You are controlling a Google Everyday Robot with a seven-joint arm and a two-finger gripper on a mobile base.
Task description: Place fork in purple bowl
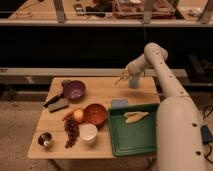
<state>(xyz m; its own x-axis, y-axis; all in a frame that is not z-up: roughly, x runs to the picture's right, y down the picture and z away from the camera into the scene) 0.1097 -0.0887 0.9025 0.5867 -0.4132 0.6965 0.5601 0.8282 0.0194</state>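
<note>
Crowding the left half of the bench are most of the loose things. The purple bowl [75, 90] sits near the far left corner, with a black-handled tool [53, 98] and a grey block [59, 105] just beside it toward the left edge. In the middle stands an orange-brown bowl [95, 113], with an orange fruit [78, 115] touching its left side. A bunch of dark grapes [71, 132] and a white cup [88, 133] lie closer to the near edge, and a small metal cup [45, 139] sits by the near left corner. A green tray [131, 142] fills the near right corner, with pale yellowish pieces [136, 116] at its far end. A grey-blue pad [120, 102] lies just beyond the tray's far left corner.

The gripper [132, 80] hangs above the far right part of the bench, close to the far edge, clenched on the fork [120, 79]. The fork juts out from the fingers to the left as a thin pale stick, tilted and clear of the bench top. It is well apart from the purple bowl, with bare wood between them and nothing in the way along the far edge.
</note>
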